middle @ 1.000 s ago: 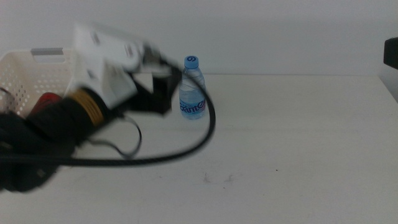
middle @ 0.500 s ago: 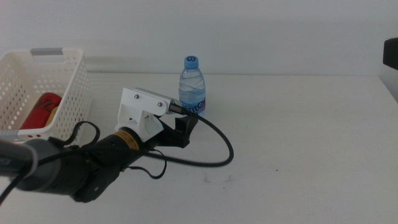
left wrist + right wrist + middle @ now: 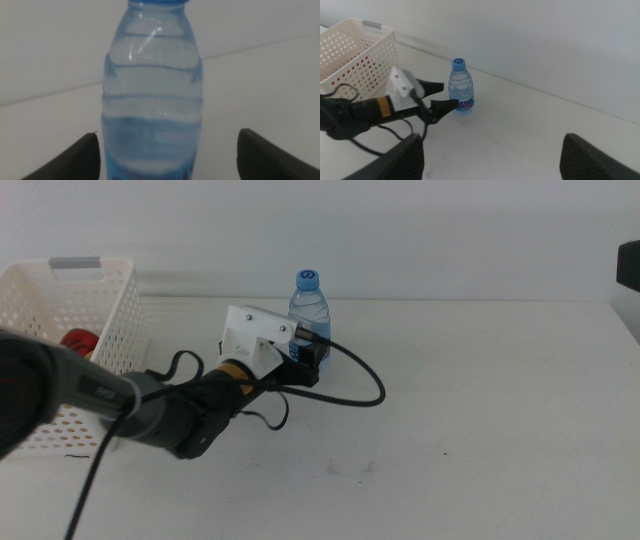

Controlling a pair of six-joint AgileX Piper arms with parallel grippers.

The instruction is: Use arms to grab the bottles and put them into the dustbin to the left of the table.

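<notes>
Standing between open left end effector (image 3: 167, 150) jaws: water bottle (image 3: 152, 95).

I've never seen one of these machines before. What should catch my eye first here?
First, the clear water bottle standing upright near the table's far edge, with the left gripper reaching in from the left, open, its fingers on either side of it. Next, the white dustbin at the far left, with something red inside. The right gripper waits, open, well back from the bottle.
</notes>
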